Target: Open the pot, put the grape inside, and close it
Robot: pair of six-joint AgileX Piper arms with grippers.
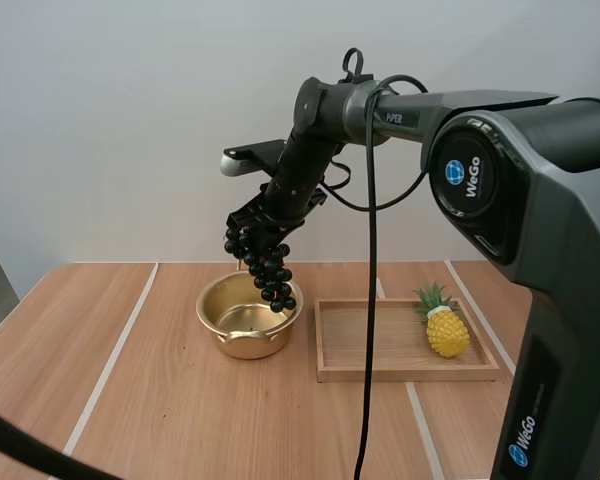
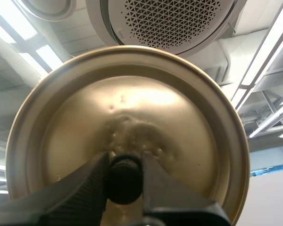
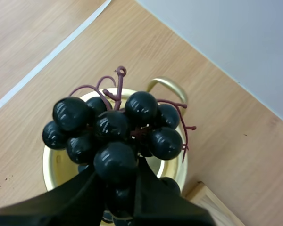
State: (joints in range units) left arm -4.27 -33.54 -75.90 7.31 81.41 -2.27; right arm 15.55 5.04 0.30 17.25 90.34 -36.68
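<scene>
The black right arm [image 1: 540,200] carries a round blue-and-white "WeGo" badge [image 1: 467,175] at its large joint. "WeGo" also runs up its base column [image 1: 523,440], and "PiPER" [image 1: 393,117] is in small white letters on the forearm.

The right fingers [image 3: 80,197] are closed to a narrow gap, pinching a berry of the bunch of glossy near-black grapes with reddish-brown stems [image 1: 265,262]. The bunch hangs above the round gold metal pot [image 1: 242,345], and in the high view its lowest berries reach about rim level. The pot stands open on the surface [image 1: 160,400].

The left fingers [image 2: 80,188] clamp the black knob [image 2: 125,176] of the round gold metal lid [image 2: 132,108], gripping it from both sides, with the knob face turned to the left wrist camera.

Just to the right of the pot lies a shallow rectangular wooden tray [image 1: 405,375]. A yellow toy pineapple with green leaves [image 1: 446,328] sits at the tray's far right end.

The surface is light wood crossed by thin white stripes, and a plain pale wall stands behind it.
</scene>
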